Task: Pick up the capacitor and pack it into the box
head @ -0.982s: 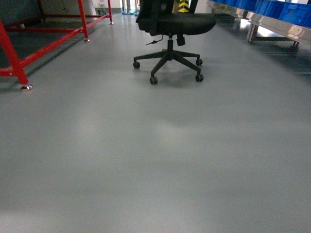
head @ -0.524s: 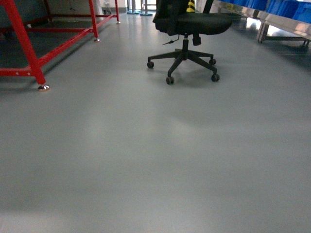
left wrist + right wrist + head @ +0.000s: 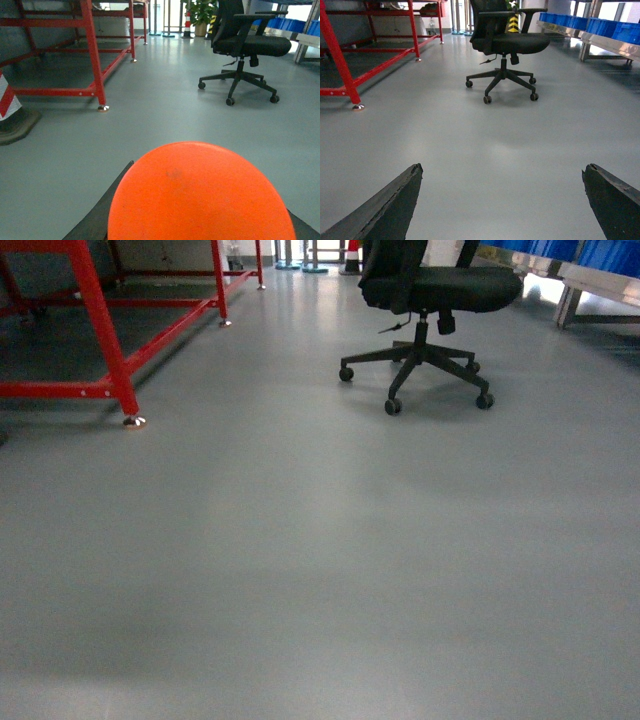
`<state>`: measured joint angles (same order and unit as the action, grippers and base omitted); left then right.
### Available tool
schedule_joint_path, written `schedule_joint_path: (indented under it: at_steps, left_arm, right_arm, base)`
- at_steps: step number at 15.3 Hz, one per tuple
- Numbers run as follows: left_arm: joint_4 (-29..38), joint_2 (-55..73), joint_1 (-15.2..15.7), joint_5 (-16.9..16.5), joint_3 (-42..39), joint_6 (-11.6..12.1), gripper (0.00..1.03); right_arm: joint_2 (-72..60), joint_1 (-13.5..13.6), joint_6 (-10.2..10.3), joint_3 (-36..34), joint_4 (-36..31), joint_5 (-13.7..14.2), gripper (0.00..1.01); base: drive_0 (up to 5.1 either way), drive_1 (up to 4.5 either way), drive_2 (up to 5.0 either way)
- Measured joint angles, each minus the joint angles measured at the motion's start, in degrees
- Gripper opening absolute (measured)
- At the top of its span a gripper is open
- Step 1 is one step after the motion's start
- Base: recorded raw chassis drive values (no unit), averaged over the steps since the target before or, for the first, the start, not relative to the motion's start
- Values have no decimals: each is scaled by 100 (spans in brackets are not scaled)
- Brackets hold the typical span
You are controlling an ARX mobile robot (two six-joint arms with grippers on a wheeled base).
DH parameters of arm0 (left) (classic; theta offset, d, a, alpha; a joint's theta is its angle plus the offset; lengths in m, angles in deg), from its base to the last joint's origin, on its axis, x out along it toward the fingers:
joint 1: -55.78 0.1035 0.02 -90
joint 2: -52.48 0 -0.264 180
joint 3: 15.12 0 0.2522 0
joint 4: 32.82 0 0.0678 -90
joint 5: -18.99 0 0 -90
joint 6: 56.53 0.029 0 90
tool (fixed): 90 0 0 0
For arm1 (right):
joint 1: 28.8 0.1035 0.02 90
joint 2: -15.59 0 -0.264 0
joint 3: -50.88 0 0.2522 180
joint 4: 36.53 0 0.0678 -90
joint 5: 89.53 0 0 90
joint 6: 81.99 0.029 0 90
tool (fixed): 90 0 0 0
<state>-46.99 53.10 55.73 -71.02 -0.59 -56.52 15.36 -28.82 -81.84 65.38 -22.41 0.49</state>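
Head view showed bare grey floor (image 3: pixel 320 570), a black office chair (image 3: pixel 430 300) on castors at upper right, and a red metal frame (image 3: pixel 100 330) at upper left. No arm showed in this view, and neither capacitor nor box showed in any view.

Left wrist view: a large orange rounded thing (image 3: pixel 200 195) filled the lower middle, close to the lens, with dark edges poking out at both lower sides. What it was could not be told. Left gripper fingers hidden behind it, so spread or pressed together could not be told. Beyond it, the red frame, the chair, a red-and-white striped cone (image 3: pixel 10 107) at the left edge, and a potted plant (image 3: pixel 200 12) far back.

Right wrist view: right gripper (image 3: pixel 502 200) with its two dark fingers (image 3: pixel 390 205) spread wide apart at the lower corners, nothing between them, only floor. Chair ahead, red frame at left, blue bins (image 3: pixel 590 25) on a metal rack at upper right.
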Motion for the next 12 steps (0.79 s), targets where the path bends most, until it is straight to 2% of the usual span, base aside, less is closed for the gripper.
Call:
schedule_joint_path:
  at_steps: [12]
  left_arm:
    - [4,0,0,2,0,0,43]
  right_arm:
    - [-4,0,0,0,7,0,98]
  base:
    - [-495,236,236]
